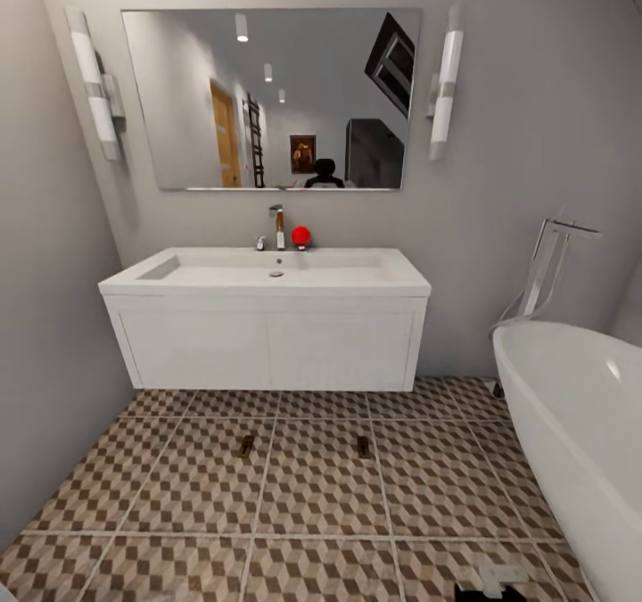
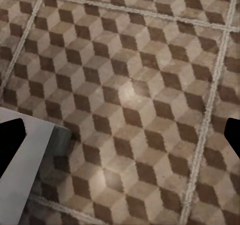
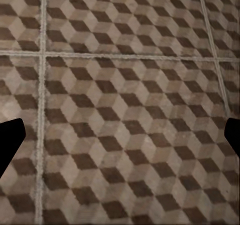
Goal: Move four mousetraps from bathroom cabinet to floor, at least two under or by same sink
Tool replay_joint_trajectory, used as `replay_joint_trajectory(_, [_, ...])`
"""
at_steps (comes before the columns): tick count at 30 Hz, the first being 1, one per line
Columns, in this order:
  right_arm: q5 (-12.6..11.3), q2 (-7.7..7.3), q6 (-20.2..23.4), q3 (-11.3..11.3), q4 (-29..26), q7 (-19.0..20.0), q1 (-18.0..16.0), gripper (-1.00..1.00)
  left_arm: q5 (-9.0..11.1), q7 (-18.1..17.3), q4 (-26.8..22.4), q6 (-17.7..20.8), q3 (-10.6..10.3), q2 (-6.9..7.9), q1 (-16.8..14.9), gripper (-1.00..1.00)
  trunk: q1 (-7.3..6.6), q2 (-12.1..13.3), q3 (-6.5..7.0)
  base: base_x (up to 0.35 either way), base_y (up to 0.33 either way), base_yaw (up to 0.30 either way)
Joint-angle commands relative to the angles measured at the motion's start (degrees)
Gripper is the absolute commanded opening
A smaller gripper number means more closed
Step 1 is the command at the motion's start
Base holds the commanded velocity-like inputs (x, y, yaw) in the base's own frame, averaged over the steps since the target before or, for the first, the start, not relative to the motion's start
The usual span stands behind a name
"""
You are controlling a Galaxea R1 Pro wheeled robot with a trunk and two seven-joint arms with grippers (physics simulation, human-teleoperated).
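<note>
Left gripper: jaws spread wide, dark tips at either edge of its wrist view, nothing between them but cube-pattern tile; a grey slab of the robot's own body sits by one tip.
Right gripper: jaws parted just as wide, empty, hanging over the bathroom floor.
Nearest risk: both hands carry nothing, so I judge a trip to the cabinet is due; swinging the base round here could roll a wheel over a trap already laid.
Mousetraps: two lie flat on the tiles, the left mousetrap and the right mousetrap, apart from each other, in front of the vanity.
Count so far: two seen down; I judge the sink condition likely met, and the others are still to find.
Obstacle right: the white tub crowds that side, floor-standing tap behind it; a tight turn could clip it.
Bathroom sink: chrome faucet, red ball beside it.
Far wall: mirror between two wall lights.
</note>
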Motion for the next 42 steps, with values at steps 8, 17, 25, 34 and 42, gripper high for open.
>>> replay_joint_trajectory(8, [1.0,0.54,-0.5,-0.3,0.3,-1.4,0.5,1.0,0.5,-0.7,0.2,-4.2,-0.5,0.84,1.8,1.0,-1.77,3.2,1.39,0.0,0.0,0.0])
replay_joint_trajectory(17, [1.2,1.87,-0.6,-0.3,0.3,-1.7,0.7,1.0,0.6,-0.7,0.2,-4.7,-0.5,1.04,2.2,1.0,-3.75,6.8,3.0,0.0,0.0,0.0])
replay_joint_trajectory(25, [1.9,3.08,-4.2,-0.3,0.3,-1.7,3.9,1.0,0.8,-0.7,0.2,-4.8,-0.5,1.1,2.3,1.0,-5.51,10.0,4.44,0.0,0.0,0.0])
replay_joint_trajectory(34, [1.8,3.51,-16.8,-0.2,0.3,-1.5,8.1,1.0,0.9,-0.7,0.2,-4.8,-0.5,1.12,2.6,1.0,-7.48,13.6,6.05,0.0,0.0,0.0])
replay_joint_trajectory(42, [1.8,3.51,-17.8,-0.2,0.3,-1.5,8.5,1.0,1.0,-0.7,0.2,-4.8,-0.5,0.99,2.6,1.0,-9.24,16.8,7.49,0.0,0.0,0.0])
